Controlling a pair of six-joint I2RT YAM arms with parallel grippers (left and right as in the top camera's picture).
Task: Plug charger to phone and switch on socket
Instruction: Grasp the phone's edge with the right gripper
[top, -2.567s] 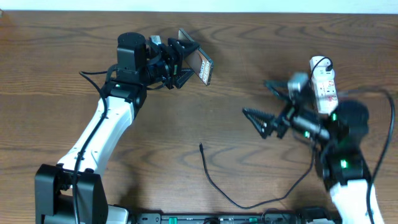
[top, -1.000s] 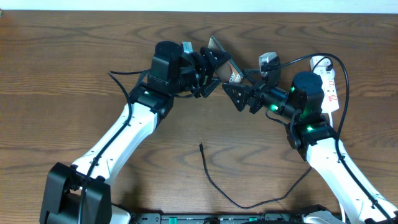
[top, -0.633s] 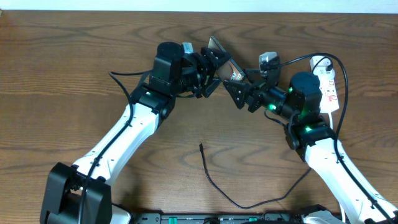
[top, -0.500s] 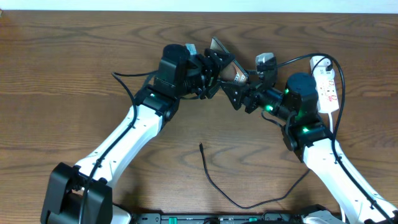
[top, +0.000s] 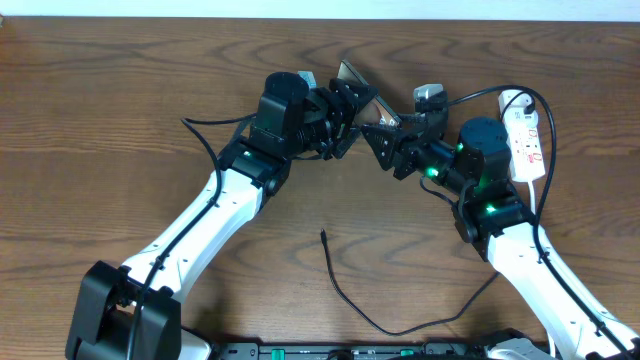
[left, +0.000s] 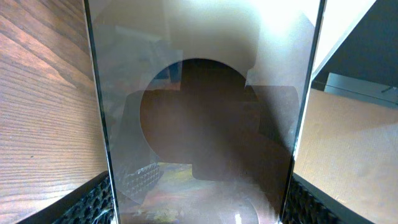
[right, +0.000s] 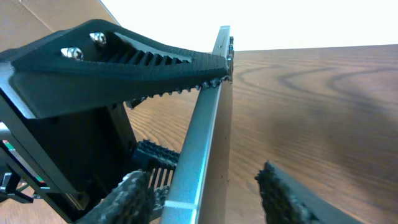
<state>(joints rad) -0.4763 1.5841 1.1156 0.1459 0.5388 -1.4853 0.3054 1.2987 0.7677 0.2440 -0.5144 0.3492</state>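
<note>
While the left fingers (left: 93, 199) clamp the phone (left: 199, 124) and the right fingers (right: 124, 56) stand apart around its edge, the charger (top: 331, 272) is plugged into the power strip, its cable's free end on the table (top: 100, 120), the socket (top: 524, 140) apparently not yet switched.

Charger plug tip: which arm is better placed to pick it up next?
Probably the right. The left gripper holds the phone across its width; the right gripper only straddles the phone's edge, and the charger cable trails toward its side.
</note>
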